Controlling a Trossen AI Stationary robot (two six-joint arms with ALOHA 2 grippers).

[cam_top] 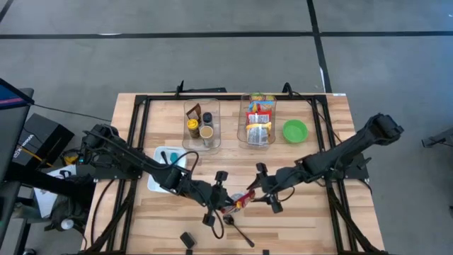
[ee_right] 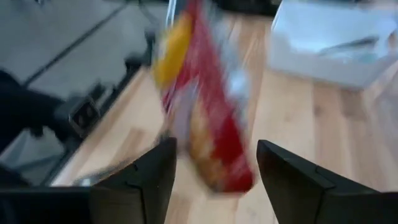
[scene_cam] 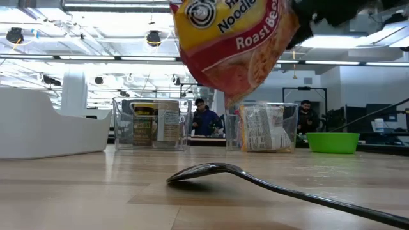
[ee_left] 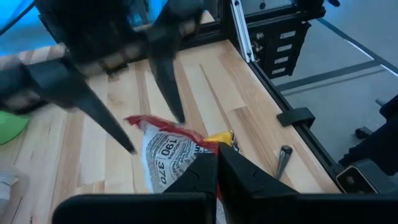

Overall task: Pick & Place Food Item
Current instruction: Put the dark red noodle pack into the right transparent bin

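Observation:
A red-and-yellow noodle packet [cam_top: 239, 202] hangs over the table's near middle, above a metal spoon [scene_cam: 211, 171] that lies on the wood. My left gripper [ee_left: 217, 158] reaches in from the left and is shut on the packet. My right gripper [cam_top: 256, 191] comes from the right and stands open. Its two fingers [ee_left: 168, 81] are spread at the packet's far end [ee_left: 140, 124], and the packet [ee_right: 205, 106] shows ahead between them. I cannot tell whether they touch it. My left gripper pinches the packet's near end [ee_left: 208, 149] between its two shut fingers. The fingers slant down from the table's left. The packet [scene_cam: 236, 45] is lifted clear of the table and reaches out past the fingertips toward my right gripper.
At the back stand a clear bin of jars [cam_top: 202, 124], a clear bin of packets [cam_top: 258, 120] and a green bowl [cam_top: 295, 130]. A white tray [cam_top: 166, 166] lies at the left under my left arm. A small black object [cam_top: 187, 239] sits near the front edge.

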